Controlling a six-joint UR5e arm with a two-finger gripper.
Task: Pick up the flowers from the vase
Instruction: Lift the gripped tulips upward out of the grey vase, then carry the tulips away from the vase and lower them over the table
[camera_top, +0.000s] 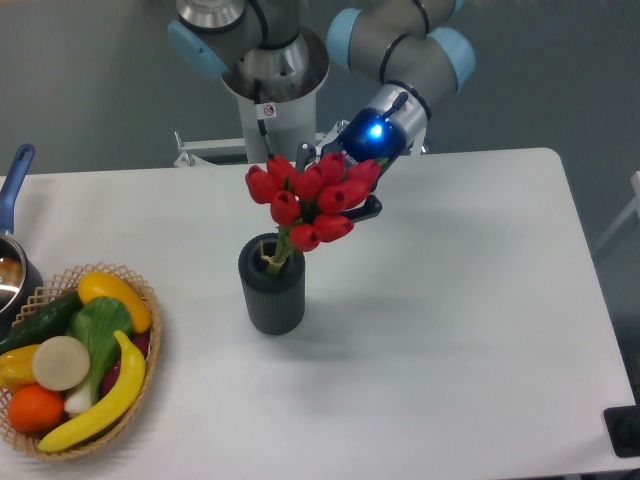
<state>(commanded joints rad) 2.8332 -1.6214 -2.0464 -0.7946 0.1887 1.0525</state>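
**Red tulips held partly out of a dark vase**

Woven wicker forms a basket (148, 330) at the near left corner of a white table (450, 330). It holds a yellow banana (105, 400), an orange (36, 407), a pale round item, leafy greens and a dark green cucumber (42, 320). Just beyond it, at the left edge, part of a pot with a blue handle (14, 180) shows.

Toward the middle of the table stands the vase (271, 296), a nearly black ribbed cylinder, upright, with a round mouth. Green stems (279, 252) rise from the mouth and lean up and to the right. Their lower ends are inside the vase.

Above and to the right of the vase is the bunch of flowers (312, 200), red tulip heads packed close together, clear of the rim.

Directly behind the blooms is the gripper (345, 190), black, with a blue light glowing on its body. Its jaws are pinched on the flowers, though the blooms hide most of the fingers.

Farther back, the grey and light blue arm (405, 50) reaches in from beyond the far edge of the table.
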